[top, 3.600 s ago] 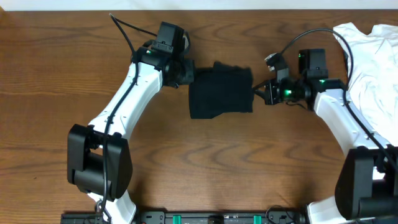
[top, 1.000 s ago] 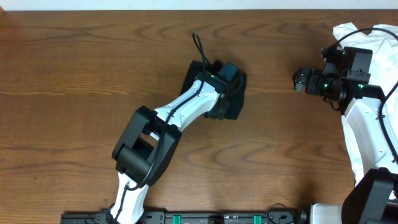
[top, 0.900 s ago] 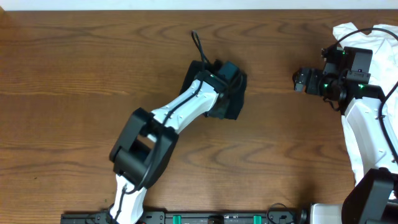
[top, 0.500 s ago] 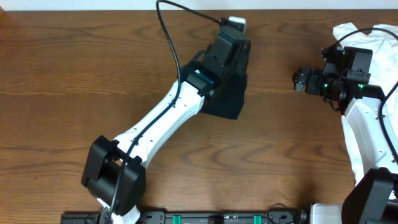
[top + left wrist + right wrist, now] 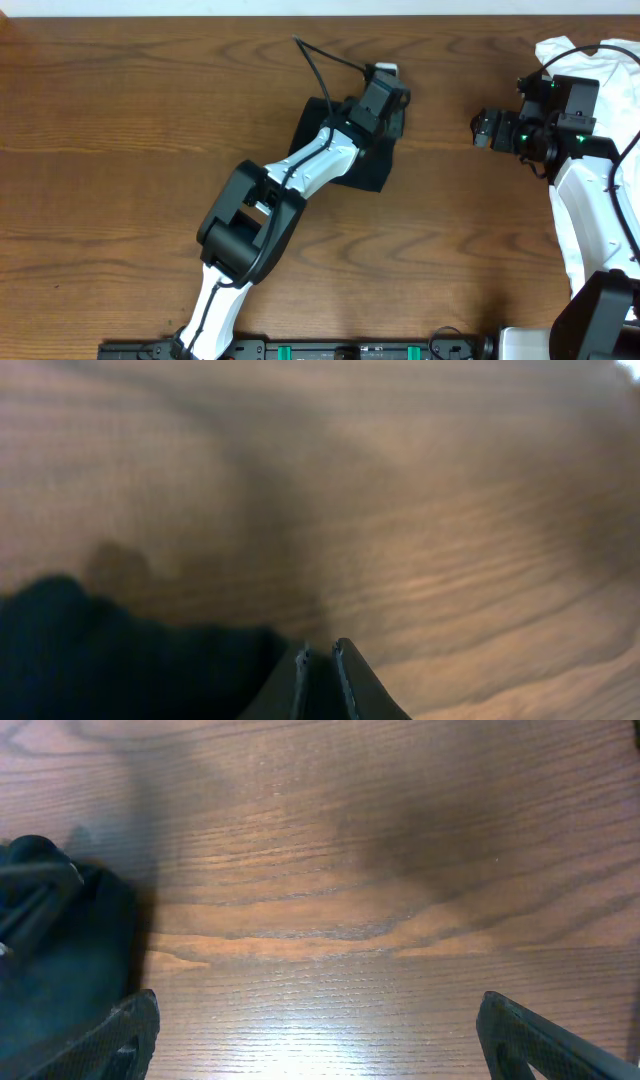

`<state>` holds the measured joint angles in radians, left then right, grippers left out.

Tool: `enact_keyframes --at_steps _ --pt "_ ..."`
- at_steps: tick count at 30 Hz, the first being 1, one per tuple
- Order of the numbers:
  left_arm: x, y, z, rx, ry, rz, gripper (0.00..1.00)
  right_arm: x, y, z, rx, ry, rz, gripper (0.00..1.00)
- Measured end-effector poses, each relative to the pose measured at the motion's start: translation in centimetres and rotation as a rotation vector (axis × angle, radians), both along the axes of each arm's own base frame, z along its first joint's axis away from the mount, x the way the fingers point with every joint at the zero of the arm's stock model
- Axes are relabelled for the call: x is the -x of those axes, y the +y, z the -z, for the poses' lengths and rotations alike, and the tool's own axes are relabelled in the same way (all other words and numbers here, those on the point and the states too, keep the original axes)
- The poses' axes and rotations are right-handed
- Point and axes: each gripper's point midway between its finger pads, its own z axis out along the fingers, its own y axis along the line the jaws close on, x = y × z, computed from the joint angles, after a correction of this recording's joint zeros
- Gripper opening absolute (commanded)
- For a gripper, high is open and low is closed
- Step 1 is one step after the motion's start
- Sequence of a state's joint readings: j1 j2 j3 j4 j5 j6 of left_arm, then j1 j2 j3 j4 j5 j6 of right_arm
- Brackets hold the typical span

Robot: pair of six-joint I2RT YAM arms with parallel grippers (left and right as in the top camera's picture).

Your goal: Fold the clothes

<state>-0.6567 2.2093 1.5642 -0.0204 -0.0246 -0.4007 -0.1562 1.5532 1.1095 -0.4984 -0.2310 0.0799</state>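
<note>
A black folded garment (image 5: 368, 168) lies at the table's middle; in the left wrist view it is a dark, blurred mass (image 5: 110, 660) low on the left. My left arm reaches across it. The left gripper (image 5: 394, 106) sits at the garment's far right corner, jaws shut to a thin slit (image 5: 320, 653) over wood at the cloth's edge, with nothing seen between them. My right gripper (image 5: 482, 130) hovers open over bare wood to the garment's right, fingertips wide apart (image 5: 325, 1038). In the right wrist view the garment (image 5: 60, 970) is at the left edge.
A heap of white clothes (image 5: 600, 75) lies at the back right corner, partly under my right arm. The left arm's cable (image 5: 318, 55) loops above the black garment. Bare wood spans the left half and the front of the table.
The left arm swung up over the garment's far edge, then drew back so its gripper sits at the garment's top right corner. The right arm has drawn back to the right.
</note>
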Motion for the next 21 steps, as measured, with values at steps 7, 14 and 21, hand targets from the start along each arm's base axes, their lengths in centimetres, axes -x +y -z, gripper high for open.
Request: enact_keyframes --at_steps 7,14,21 --pt "2.4 1.4 2.7 -0.085 0.133 0.017 0.1 0.0 0.0 0.0 0.0 0.0 0.0 0.99" --pt "5.9 3.6 4.9 -0.209 0.288 0.06 0.06 0.0 0.0 0.0 0.0 0.0 0.0 0.99" --pt "9.8 6.5 5.3 -0.38 0.42 0.168 0.06 0.0 0.0 0.0 0.0 0.0 0.0 0.99"
